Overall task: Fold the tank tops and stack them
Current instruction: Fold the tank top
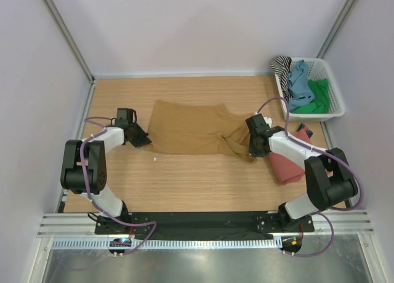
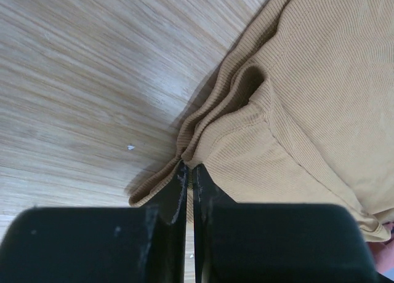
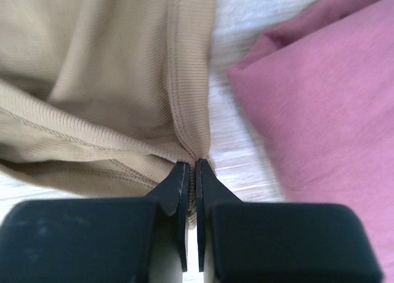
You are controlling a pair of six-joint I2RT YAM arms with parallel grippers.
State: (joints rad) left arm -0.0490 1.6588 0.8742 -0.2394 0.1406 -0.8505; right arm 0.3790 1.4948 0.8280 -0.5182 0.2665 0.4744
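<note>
The ochre-brown tank top lies spread across the middle of the wooden table. My left gripper is shut on its left edge; in the left wrist view the ribbed cloth is bunched between the fingers. My right gripper is shut on its right edge, seen pinched in the right wrist view, where the ochre cloth fills the left. The rust-red tank top lies folded at the right, partly under my right arm, and shows at the right of the right wrist view.
A white basket at the back right holds striped, blue and green tank tops. White walls with metal posts enclose the table. A black rail runs along the near edge.
</note>
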